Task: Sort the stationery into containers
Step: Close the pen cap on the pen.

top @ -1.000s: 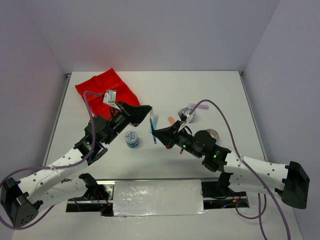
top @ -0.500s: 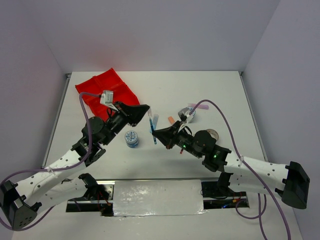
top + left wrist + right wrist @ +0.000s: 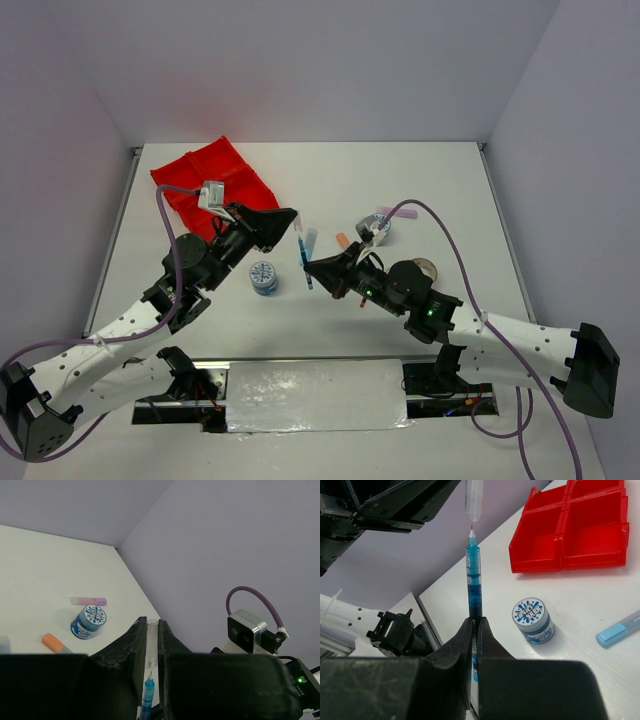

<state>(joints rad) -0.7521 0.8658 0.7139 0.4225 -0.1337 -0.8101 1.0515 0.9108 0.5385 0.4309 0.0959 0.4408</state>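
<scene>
The right gripper (image 3: 474, 625) clamps the pen (image 3: 474, 580) tip-up, its lower end sticking out below the jaws. Just above the tip, the left gripper (image 3: 150, 626) pinches a clear cap (image 3: 474, 497), top cropped.

No text, brand, number or sign can be read in any view. The blue-white tub (image 3: 533, 620) near the red tray (image 3: 570, 535) bears a printed lid, but its marks are too blurred to read.
</scene>
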